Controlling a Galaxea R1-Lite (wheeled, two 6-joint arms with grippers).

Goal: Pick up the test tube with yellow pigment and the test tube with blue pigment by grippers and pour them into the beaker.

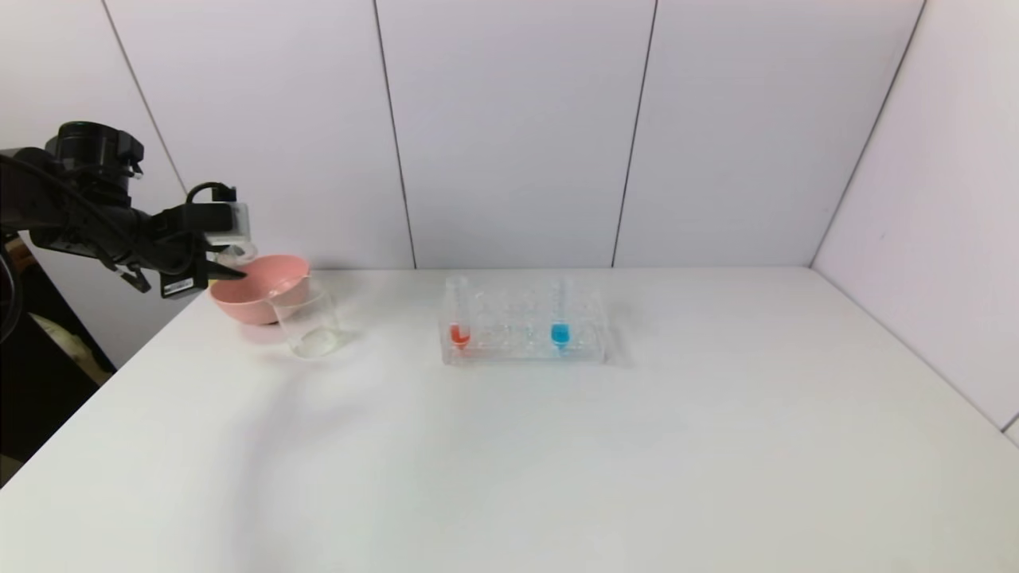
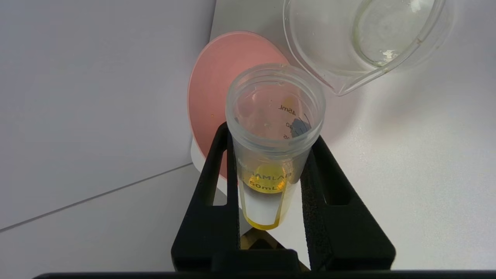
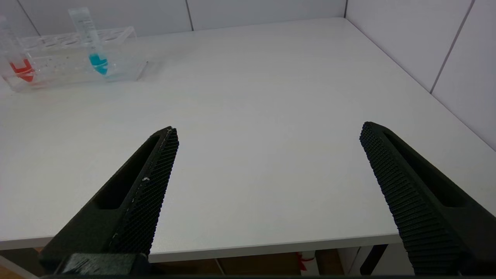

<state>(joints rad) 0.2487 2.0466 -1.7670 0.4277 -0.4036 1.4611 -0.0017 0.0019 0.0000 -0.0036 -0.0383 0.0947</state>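
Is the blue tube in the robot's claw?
No, the blue tube stands in the clear rack; the left claw holds the yellow tube.

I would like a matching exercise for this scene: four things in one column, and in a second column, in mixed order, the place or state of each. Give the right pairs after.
Things
1. test tube with yellow pigment
2. test tube with blue pigment
3. beaker
4. right gripper

Places or states
A. standing in the clear rack, near its right end
B. open, raised above the table's near edge, holding nothing
C. clamped in the left gripper, over the pink bowl
D. on the table, just in front of the pink bowl

Pairs: 1-C, 2-A, 3-D, 4-B
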